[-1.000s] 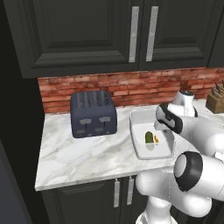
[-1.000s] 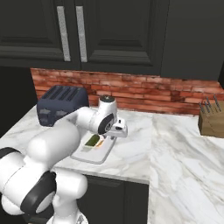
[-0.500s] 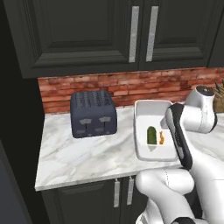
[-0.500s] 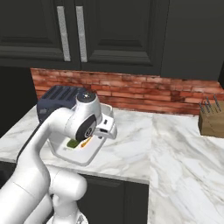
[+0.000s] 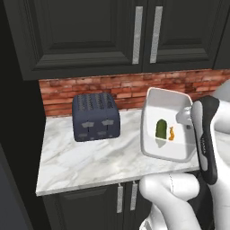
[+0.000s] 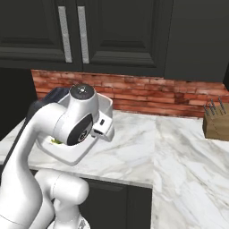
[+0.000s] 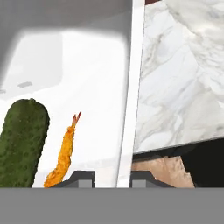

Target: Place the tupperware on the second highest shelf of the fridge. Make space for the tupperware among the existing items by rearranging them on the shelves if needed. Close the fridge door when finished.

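Left base view shows the shallow white rectangular tupperware with rounded corners now raised off the white marbled bench and only slightly tilted, its open face toward the camera; a second ago it lay flat on the left part of the bench, beside the dark blue-grey toaster. A dark green pickle-like piece and a small orange shrimp sit against its floor. In the hand view the claw is closed tight on the tub's wide right rim, one tip on each side of the wall. So the pick-up looks done, and the carry to the fridge is the step ahead.

With the tub slightly tilted, the food could slide toward the low wall; levelling it seems wise. The toaster stands well apart toward the bench's left end, and the wooden knife block sits at the far right back corner in the right base view. Dark panelled cabinets hang above, leaving open room over the bench's front edge for swinging away.
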### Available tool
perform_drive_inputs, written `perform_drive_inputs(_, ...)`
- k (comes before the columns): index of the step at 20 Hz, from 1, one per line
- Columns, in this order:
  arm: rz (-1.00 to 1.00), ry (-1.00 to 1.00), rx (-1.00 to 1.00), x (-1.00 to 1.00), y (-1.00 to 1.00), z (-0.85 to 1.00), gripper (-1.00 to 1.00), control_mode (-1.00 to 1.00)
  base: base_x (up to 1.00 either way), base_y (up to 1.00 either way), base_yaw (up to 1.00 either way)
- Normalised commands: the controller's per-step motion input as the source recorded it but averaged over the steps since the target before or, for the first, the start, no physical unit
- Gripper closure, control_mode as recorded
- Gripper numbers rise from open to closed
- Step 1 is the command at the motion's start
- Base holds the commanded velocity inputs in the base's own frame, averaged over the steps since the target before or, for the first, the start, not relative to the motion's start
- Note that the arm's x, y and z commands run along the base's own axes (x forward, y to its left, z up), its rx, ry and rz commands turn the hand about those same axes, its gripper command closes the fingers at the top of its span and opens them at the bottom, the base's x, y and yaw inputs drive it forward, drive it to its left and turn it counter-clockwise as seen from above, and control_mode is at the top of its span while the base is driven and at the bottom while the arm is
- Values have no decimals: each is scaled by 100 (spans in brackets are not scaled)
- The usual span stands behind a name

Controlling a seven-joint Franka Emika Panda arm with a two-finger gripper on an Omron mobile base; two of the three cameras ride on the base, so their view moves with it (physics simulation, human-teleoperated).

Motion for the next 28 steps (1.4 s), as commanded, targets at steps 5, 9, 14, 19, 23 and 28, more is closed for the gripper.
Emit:
perform_drive_inputs(5, 0, 0, 0, -19, 8, 17, 100, -100, 0, 0, 0)
perform_drive_inputs(9, 0, 0, -1, 0, 0, 2, 100, -100, 0, 0, 0)
perform_drive_inputs(14, 0, 0, 0, 0, 0, 0, 100, 100, -61, 6, 35)
perform_drive_inputs(19, 0, 0, 0, 0, 0, 0, 100, 100, -98, 56, 68)
perform_drive_inputs(23, 0, 0, 0, 0, 0, 0, 100, 100, -96, 86, 60)
perform_drive_inputs(28, 0, 0, 0, 0, 0, 0, 100, 100, -51, 79, 62)
